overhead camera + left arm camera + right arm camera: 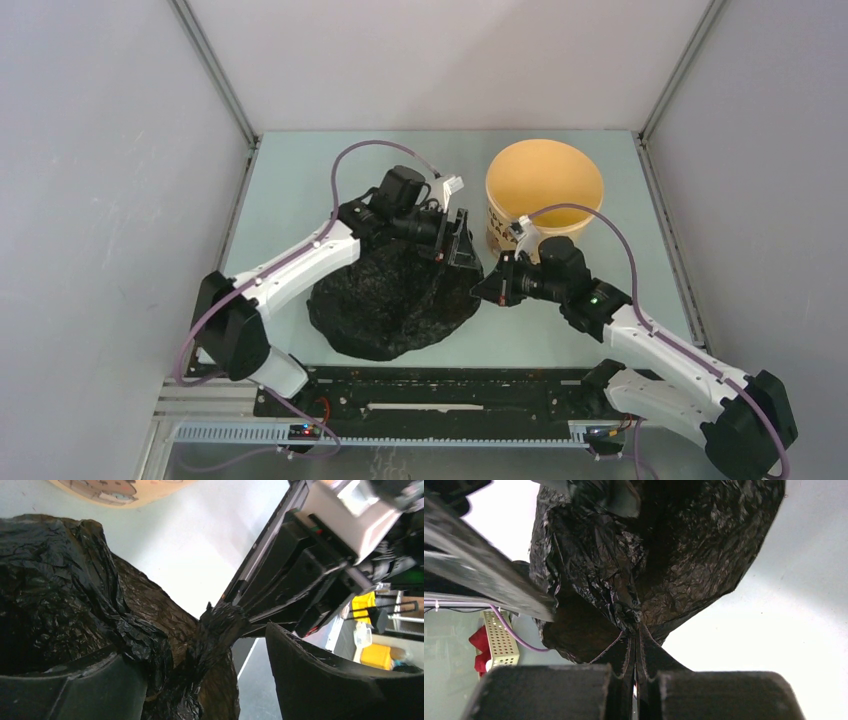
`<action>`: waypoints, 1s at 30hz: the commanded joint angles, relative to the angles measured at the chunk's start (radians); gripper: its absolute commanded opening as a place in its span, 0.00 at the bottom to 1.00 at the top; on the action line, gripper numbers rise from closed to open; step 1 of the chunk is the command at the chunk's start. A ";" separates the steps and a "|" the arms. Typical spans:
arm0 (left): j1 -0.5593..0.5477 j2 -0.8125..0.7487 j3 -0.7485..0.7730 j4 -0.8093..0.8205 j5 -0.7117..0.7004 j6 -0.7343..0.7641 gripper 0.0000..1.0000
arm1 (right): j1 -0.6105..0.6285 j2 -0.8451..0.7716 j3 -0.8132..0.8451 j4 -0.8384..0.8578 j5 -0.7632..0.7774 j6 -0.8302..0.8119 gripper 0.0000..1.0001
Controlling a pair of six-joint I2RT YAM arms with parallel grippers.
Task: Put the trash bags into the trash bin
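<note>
Right gripper (636,692) is clamped on a twisted edge of the black trash bag (684,555).
Left gripper (205,680) is spread apart astride the bag, which is laid on the table (290,200) near the yellow trash bin (498,222).

Crinkled black trash bag (60,590) fills the left and lower centre of the frame. A twisted strand of it rises at centre to the tip of the right gripper (227,605), which slants in from the upper right. The left gripper (195,650) fingers (325,680) stand wide apart along the bottom. The trash bin (115,490) edges the top left, above the pale surface (190,545).
</note>
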 commanded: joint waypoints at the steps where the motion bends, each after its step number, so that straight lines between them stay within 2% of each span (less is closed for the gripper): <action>1: -0.003 0.035 0.058 -0.033 0.089 0.055 0.83 | -0.022 -0.006 0.033 0.028 -0.026 -0.022 0.00; 3: -0.006 0.045 0.057 -0.035 0.107 0.061 0.77 | -0.032 -0.005 0.035 0.032 -0.026 -0.017 0.00; 5: -0.006 0.049 0.059 -0.052 0.113 0.070 0.63 | -0.041 -0.003 0.041 0.027 -0.026 -0.025 0.00; 8: -0.005 0.036 0.071 -0.075 0.090 0.076 0.34 | -0.046 0.000 0.062 -0.003 -0.024 -0.046 0.00; 10: -0.004 0.029 0.110 -0.118 0.067 0.069 0.07 | -0.045 -0.004 0.088 -0.048 -0.012 -0.072 0.00; 11: -0.003 0.025 0.137 -0.144 0.056 0.064 0.01 | -0.046 -0.011 0.105 -0.080 -0.008 -0.086 0.00; 12: -0.004 0.018 0.176 -0.167 0.049 0.055 0.00 | -0.045 -0.020 0.130 -0.116 -0.001 -0.104 0.05; 13: -0.004 0.008 0.196 -0.184 0.040 0.043 0.00 | -0.045 -0.032 0.154 -0.165 0.010 -0.121 0.13; 15: -0.003 -0.025 0.259 -0.199 0.015 -0.013 0.00 | -0.045 -0.062 0.203 -0.260 0.031 -0.155 0.36; 17: -0.002 -0.057 0.308 -0.199 -0.036 -0.091 0.00 | -0.045 -0.094 0.261 -0.356 0.043 -0.179 0.54; 22: 0.012 -0.141 0.398 -0.184 -0.284 -0.300 0.00 | -0.045 -0.173 0.402 -0.567 0.062 -0.179 0.98; 26: 0.017 -0.218 0.393 -0.072 -0.406 -0.401 0.00 | -0.045 -0.233 0.502 -0.660 0.107 -0.134 1.00; 30: 0.018 -0.231 0.413 0.115 -0.389 -0.494 0.00 | -0.045 -0.265 0.608 -0.719 0.144 -0.091 1.00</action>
